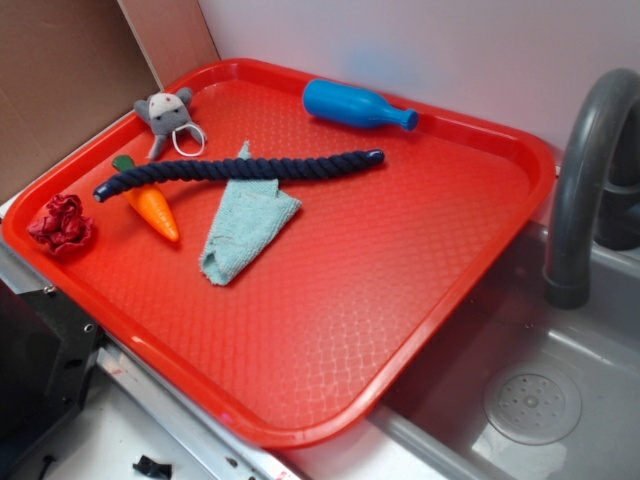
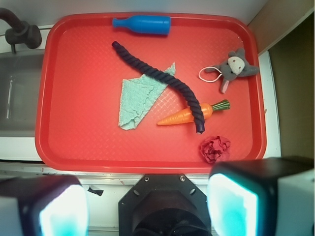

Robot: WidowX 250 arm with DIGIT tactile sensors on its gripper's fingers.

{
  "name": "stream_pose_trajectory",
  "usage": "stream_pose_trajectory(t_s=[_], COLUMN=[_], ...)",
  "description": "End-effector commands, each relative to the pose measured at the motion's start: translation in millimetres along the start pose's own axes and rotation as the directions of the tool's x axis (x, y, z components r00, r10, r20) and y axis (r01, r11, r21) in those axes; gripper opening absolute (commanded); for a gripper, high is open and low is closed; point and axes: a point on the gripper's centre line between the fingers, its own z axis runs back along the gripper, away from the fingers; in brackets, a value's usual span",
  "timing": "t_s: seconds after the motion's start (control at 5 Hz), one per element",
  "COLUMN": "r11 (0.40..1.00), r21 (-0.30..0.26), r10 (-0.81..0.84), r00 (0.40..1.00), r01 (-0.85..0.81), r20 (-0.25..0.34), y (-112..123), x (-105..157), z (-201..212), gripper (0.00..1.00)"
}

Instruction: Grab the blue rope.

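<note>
Red tray (image 2: 74,142) fills mid-frame, the wide-open, empty tool (image 2: 147,206) at bottom edge, well below the blue rope (image 2: 162,81) draped over cloth (image 2: 138,98) and carrot (image 2: 179,118).

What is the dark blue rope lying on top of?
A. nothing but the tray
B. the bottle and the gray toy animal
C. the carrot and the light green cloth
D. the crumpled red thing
C: the blue rope crosses over the teal cloth and, near its other end, over the carrot, while the blue bottle, the gray toy animal and the crumpled red thing lie apart from it.
</note>
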Motion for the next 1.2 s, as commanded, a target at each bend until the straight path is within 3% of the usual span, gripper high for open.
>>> stream_pose_trajectory(t_s=[0.0, 0.2, 0.4, 0.6, 1.0], r11=[1.000, 1.000, 0.999, 0.999, 0.993], r21=[0.000, 0.022, 0.022, 0.031, 0.093], r10=[0.000, 0.010, 0.027, 0.040, 0.076], r00=[1.000, 0.997, 0.994, 0.995, 0.997], r01=[0.000, -0.012, -0.030, -0.043, -0.075], r20=[0.000, 0.076, 0.104, 0.092, -0.008], y=[0, 14, 32, 47, 84], x=[0, 20, 37, 46, 58], z=[0, -18, -46, -74, -143], gripper=[1.00, 1.00, 1.00, 1.00, 1.00])
